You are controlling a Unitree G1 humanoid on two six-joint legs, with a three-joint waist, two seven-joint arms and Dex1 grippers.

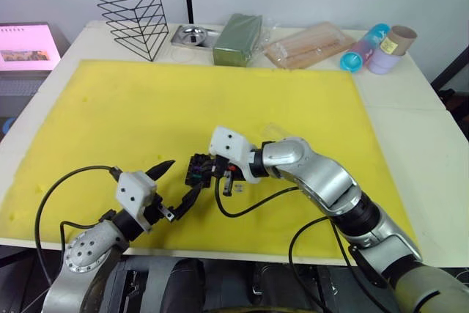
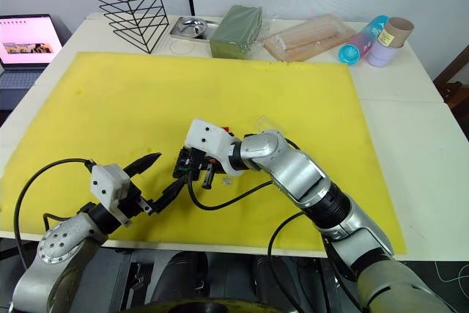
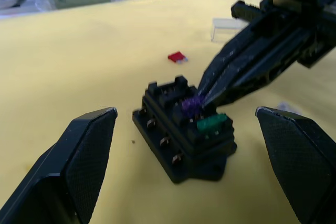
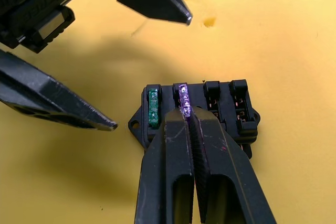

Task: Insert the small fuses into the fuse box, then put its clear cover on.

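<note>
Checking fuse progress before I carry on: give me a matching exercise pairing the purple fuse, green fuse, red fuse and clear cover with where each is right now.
Things:
1. purple fuse
2. green fuse
3. red fuse
4. clear cover

Places:
A. lying loose on the yellow mat, off the fuse box
B. seated in the end slot, free of any claw
C. in a slot, at the tips of the right claw
D. on the mat beyond the right claw, not yet on the box

Pairs: 1-C, 2-B, 3-A, 4-D
</note>
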